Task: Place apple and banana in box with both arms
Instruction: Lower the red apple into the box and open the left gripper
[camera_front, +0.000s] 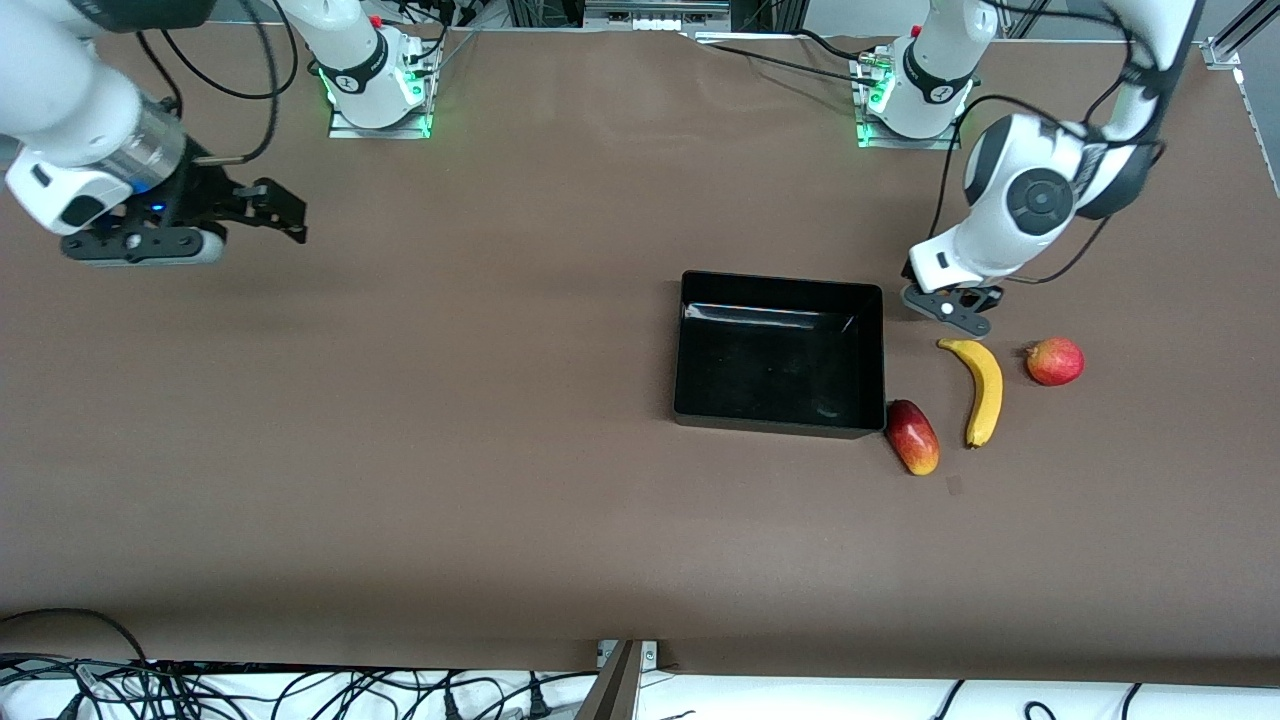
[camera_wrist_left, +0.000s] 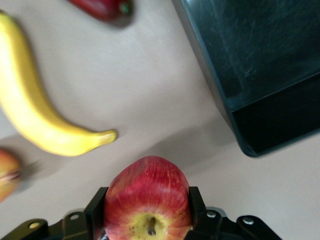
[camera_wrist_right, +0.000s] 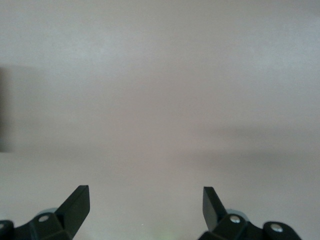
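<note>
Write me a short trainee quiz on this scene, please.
1. True or false: the box already holds fruit.
2. What does the left gripper grip? A) the apple B) the box wall C) nothing
3. Fill in: the right gripper waits over bare table with its fingers ____.
Key: 1 false; 2 A; 3 open.

One apple (camera_wrist_left: 148, 200), one banana (camera_front: 981, 388), one box (camera_front: 779, 300), two other red fruits (camera_front: 912, 436).
</note>
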